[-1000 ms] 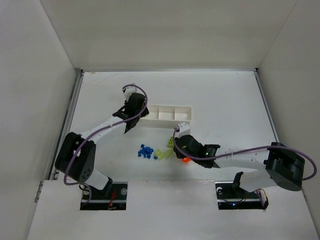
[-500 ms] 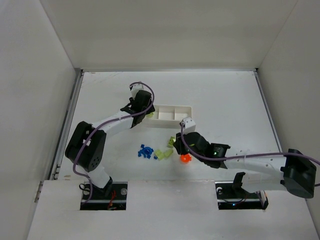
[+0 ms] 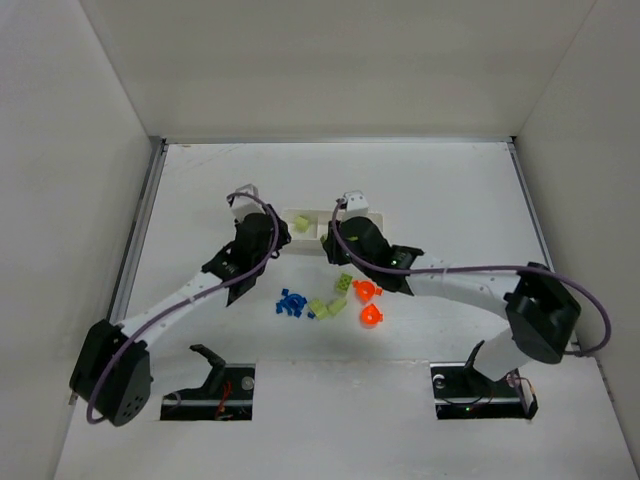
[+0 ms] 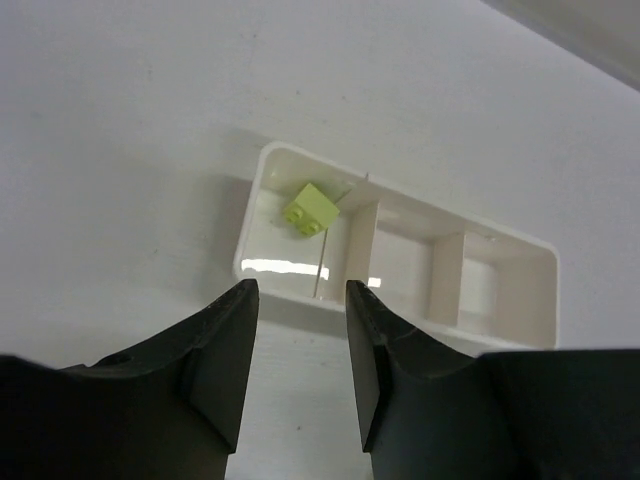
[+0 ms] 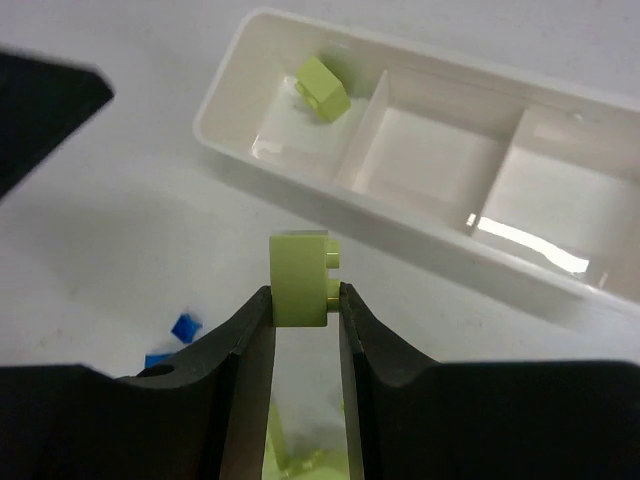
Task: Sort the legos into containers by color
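The white three-compartment tray [image 3: 375, 216] lies at mid-table. One light green lego [image 3: 301, 224] lies in its left compartment, also seen in the left wrist view [image 4: 309, 211] and the right wrist view [image 5: 322, 88]. My left gripper [image 3: 275, 240] is open and empty, just short of the tray's left end [image 4: 250, 265]. My right gripper [image 3: 333, 248] is shut on a light green lego [image 5: 300, 278], held above the table just before the tray's near wall [image 5: 300, 180]. Loose blue [image 3: 291, 302], green [image 3: 325, 307] and orange legos [image 3: 366, 303] lie in front of the tray.
The tray's middle and right compartments [image 5: 430, 150] hold nothing that I can see. White walls enclose the table on the left, back and right. Both arms reach in low over the table on either side of the loose pile.
The left gripper drew back from the tray, leaving a green lego in the left compartment. The right gripper moved from the pile up to the tray, carrying a green lego.
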